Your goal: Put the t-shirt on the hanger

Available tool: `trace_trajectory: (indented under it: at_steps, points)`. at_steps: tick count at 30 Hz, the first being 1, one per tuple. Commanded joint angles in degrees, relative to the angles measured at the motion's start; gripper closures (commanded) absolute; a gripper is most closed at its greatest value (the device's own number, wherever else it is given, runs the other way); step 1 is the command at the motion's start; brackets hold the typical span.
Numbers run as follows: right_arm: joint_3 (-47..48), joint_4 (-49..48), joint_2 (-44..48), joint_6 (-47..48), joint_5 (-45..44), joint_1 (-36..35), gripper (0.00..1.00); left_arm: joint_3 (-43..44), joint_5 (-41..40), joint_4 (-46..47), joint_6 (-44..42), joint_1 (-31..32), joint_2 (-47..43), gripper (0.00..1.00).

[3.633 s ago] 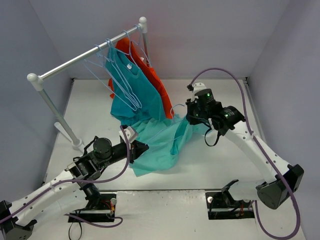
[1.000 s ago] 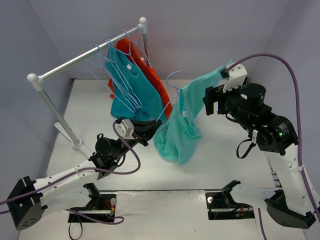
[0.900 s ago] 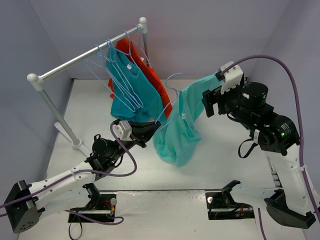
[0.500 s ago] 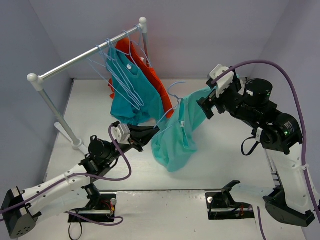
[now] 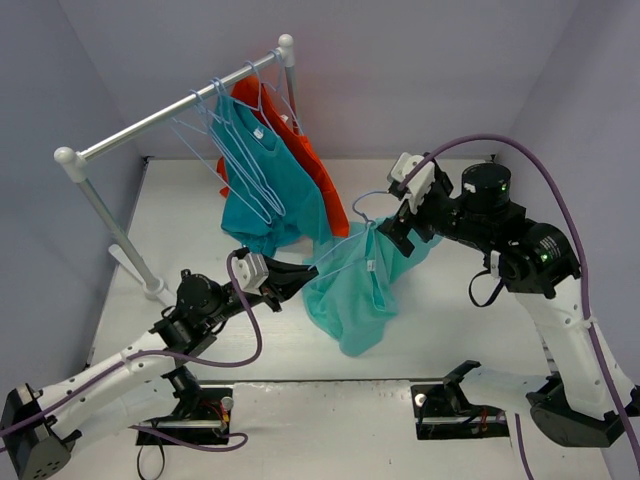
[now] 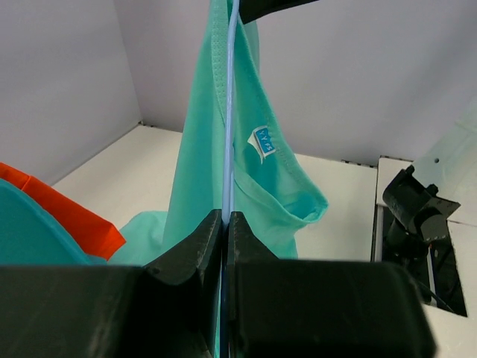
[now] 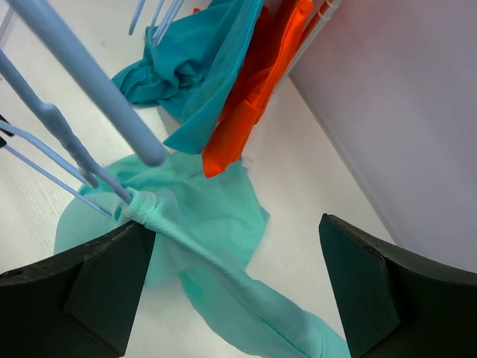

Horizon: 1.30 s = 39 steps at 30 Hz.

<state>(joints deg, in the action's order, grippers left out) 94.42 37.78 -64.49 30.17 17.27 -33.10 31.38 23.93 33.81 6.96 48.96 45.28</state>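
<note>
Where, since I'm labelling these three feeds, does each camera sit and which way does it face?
Top external: above and behind the bases, looking down on the table; both arms show.
Left wrist: looks along the shut left gripper clamping the hanger wire, t-shirt beyond.
Right wrist: looks down between the fingers of the open right gripper at the t-shirt.
All three share the t-shirt and hanger.

The t-shirt's (image 6: 277, 195) white neck label (image 6: 261, 142) carries blue print too small to read.
</note>
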Motion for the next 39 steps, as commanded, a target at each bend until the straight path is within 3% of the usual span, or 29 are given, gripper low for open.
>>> trace_trajectory:
  at_steps: [1,4,6,11,12,16,22,24,25,26,27,31,35,39]
  points:
    - [-0.72,-3.01,1.82,1.06,3.06,-0.30,0.16,5.33,3.78,0.49,-2.36,-1.32,-3.39,1.00]
    - [-2.01,-2.55,2.55,1.09,4.27,-0.30,0.19,5.79,5.06,-0.74,-2.39,-2.53,-4.26,1.00]
    - [-3.11,-1.43,2.61,1.07,5.62,-0.30,0.25,6.51,7.01,-2.12,-1.34,-4.73,-4.67,1.00]
    - [-4.85,-0.52,2.78,1.21,8.77,-0.30,0.47,8.35,13.24,-2.44,2.36,-10.54,-3.57,1.00]
    - [-5.01,-0.52,2.79,1.21,9.52,-0.30,0.56,8.81,14.08,-2.66,3.04,-11.25,-3.08,1.00]
    - [-3.88,-0.60,2.97,1.03,12.49,-0.30,0.77,10.97,14.21,-5.46,3.08,-12.01,-1.81,1.00]
    - [-3.08,-0.60,2.74,1.67,16.57,-0.38,0.98,14.94,12.76,-9.81,2.46,-12.79,0.49,0.98]
    - [-4.29,-0.78,3.39,3.29,16.57,-0.38,1.00,16.84,10.92,-11.62,2.19,-12.92,0.51,0.88]
    - [-4.33,-0.78,3.40,3.32,16.57,-0.38,1.00,16.88,10.12,-11.66,2.18,-12.93,0.51,0.88]
    - [-4.56,-0.78,3.56,3.47,15.89,-0.31,1.00,18.24,7.65,-14.93,1.73,-12.93,-0.10,0.70]
    - [-4.79,-0.78,3.78,3.49,15.58,-0.36,1.00,19.92,5.15,-16.63,1.52,-12.93,-0.39,0.59]
    - [-4.76,-0.96,4.37,3.50,14.72,-0.38,1.00,26.49,-3.58,-26.31,2.27,-12.93,-2.03,0.28]
    - [-4.33,-1.29,4.12,3.41,13.18,-0.30,1.00,34.65,-14.35,-41.54,5.93,-12.92,-1.38,0.26]
    - [-4.15,-2.19,3.49,2.80,12.18,-0.35,1.00,36.52,-16.84,-44.66,14.79,-12.19,-0.90,0.26]
